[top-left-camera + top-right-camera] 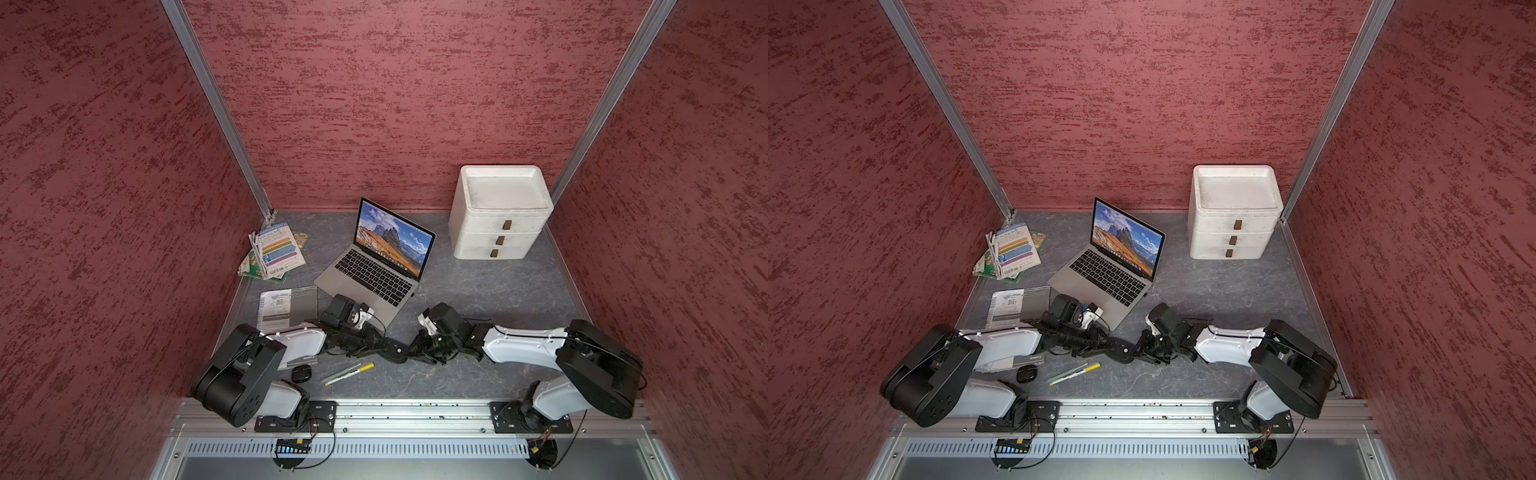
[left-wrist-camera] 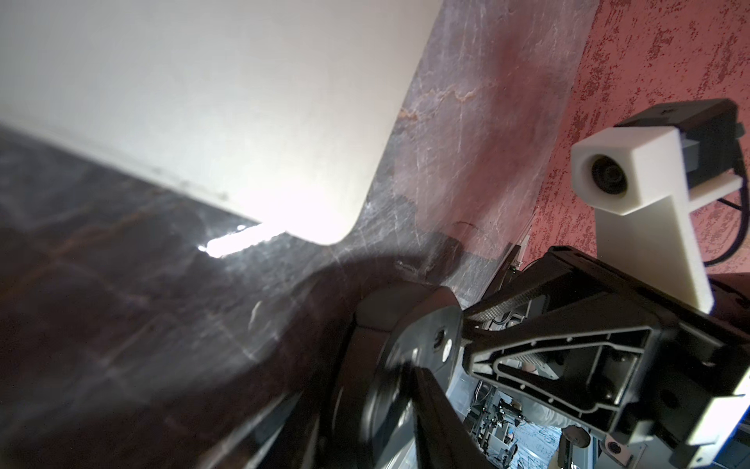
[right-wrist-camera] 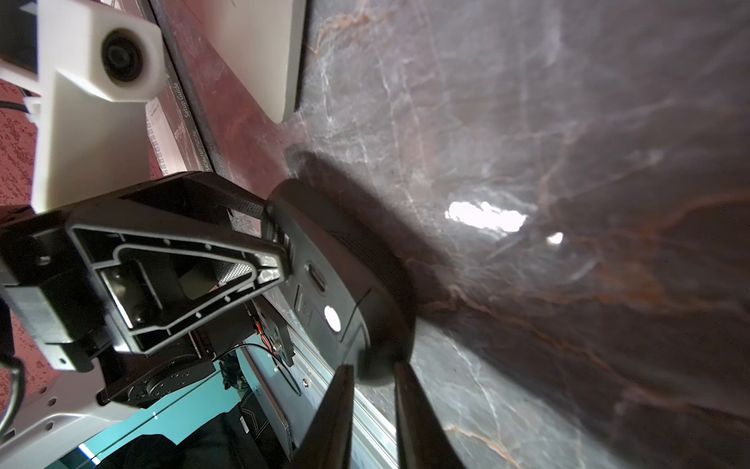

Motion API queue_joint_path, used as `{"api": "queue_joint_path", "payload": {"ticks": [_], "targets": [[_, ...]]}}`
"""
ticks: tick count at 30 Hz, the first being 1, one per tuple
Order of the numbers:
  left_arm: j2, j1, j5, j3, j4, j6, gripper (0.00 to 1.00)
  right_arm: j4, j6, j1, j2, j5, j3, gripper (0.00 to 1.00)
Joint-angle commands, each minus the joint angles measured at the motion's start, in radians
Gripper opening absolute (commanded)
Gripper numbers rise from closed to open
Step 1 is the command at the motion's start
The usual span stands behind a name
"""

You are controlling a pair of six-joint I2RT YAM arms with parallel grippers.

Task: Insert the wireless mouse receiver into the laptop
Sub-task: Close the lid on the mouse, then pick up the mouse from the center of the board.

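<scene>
- Jaws of the right gripper (image 3: 375,367) are closed on the rim of the black mouse (image 3: 345,284), which is turned underside-out.
- Jaws of the left gripper (image 3: 276,239) stand part-way apart, with the tips straddling the mouse's other end. Whether they grip anything cannot be told.
- No view shows the receiver distinctly. It is judged to sit in the mouse's underside, or hidden at the left tips.
- Handling, as judged: the receiver is tiny, light, rigid and smooth, so easily dropped. Take it by the plastic cap and leave the metal plug clear.
- Set askew on the table (image 1: 478,299), the laptop (image 1: 365,274) is open with its screen lit. It is judged slim and liable to slide under a sideways push. No port is visible.
- Mouse and both grippers are just in front of the laptop's near corner, apart from it.
- Further in front of the laptop, toward the robot's left, lie the pens (image 1: 349,371) and a small black case (image 1: 298,375).
- Left of the laptop lie the booklets (image 1: 276,249). To its right, well apart, stands the white drawer unit (image 1: 498,224).
</scene>
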Motion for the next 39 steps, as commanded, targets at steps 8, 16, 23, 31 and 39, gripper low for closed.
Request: {"api": "queue_joint_path", "payload": {"ticks": [8,16,23,31,39], "targets": [[0.029,-0.056,-0.034,-0.049,0.004,-0.048,0.32,0.042,-0.009,0.002,0.039,-0.005,0.034,0.2],[0.03,-0.1,-0.032,-0.075,0.065,-0.094,0.29,0.054,-0.012,0.002,0.058,-0.002,0.051,0.19],[0.023,-0.124,-0.027,-0.085,0.085,-0.103,0.28,0.052,-0.02,-0.001,0.066,0.02,0.062,0.19],[-0.043,-0.101,-0.018,-0.124,0.246,-0.027,0.27,-0.039,-0.152,-0.093,-0.158,0.021,-0.079,0.52],[-0.026,-0.095,0.08,-0.195,0.673,-0.048,0.27,0.401,-0.38,-0.162,-0.064,-0.339,-0.191,0.71]]}}
